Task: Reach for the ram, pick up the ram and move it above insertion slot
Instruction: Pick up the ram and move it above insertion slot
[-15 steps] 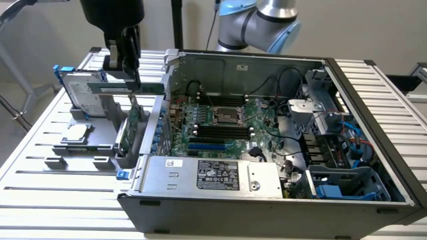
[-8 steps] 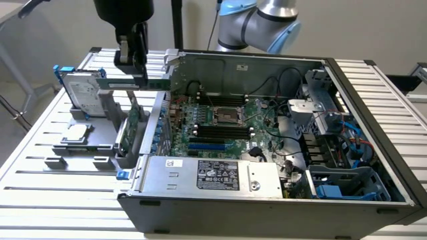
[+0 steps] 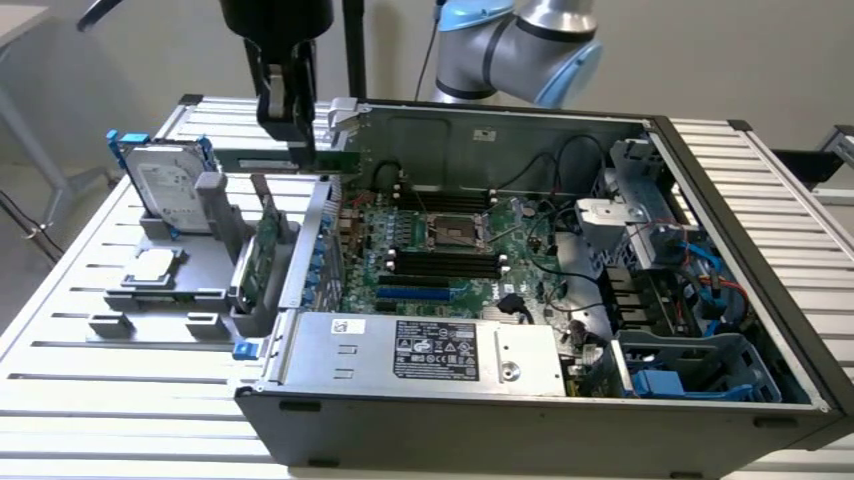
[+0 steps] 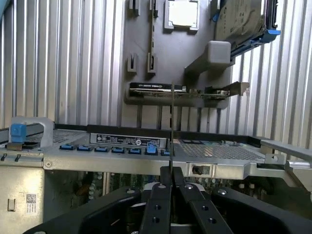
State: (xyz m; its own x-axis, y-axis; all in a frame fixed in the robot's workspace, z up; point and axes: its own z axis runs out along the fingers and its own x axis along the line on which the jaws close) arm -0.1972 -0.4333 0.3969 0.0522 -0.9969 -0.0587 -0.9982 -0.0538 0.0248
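Two fingers (image 4: 160, 209) of the gripper (image 4: 172, 171), pressed shut on the ram (image 4: 172, 122), with the stick seen edge-on from the wrist as a thin line rising out between them. Grips it by both flat faces, somewhere near mid-length, and carries it level and clear of everything below.

Looks light and stiff, and probably fragile: thin board, small chips, a contact edge best left untouched. Calls for just such a hold, on the faces and close to the middle, so that neither end sags or swings. Likely twists in the pads if pinched near one end.

Just beyond the stick, the rim of the open computer case (image 4: 219, 151). Farther out, on the grey holder (image 4: 219, 51), an expansion card (image 4: 161, 88) standing on edge, then a hard drive (image 4: 239, 19).

From the exterior view: hangs over the case's wall on that view's left, well apart from the dark insertion slot (image 3: 441, 262) on the motherboard, so not yet above it.
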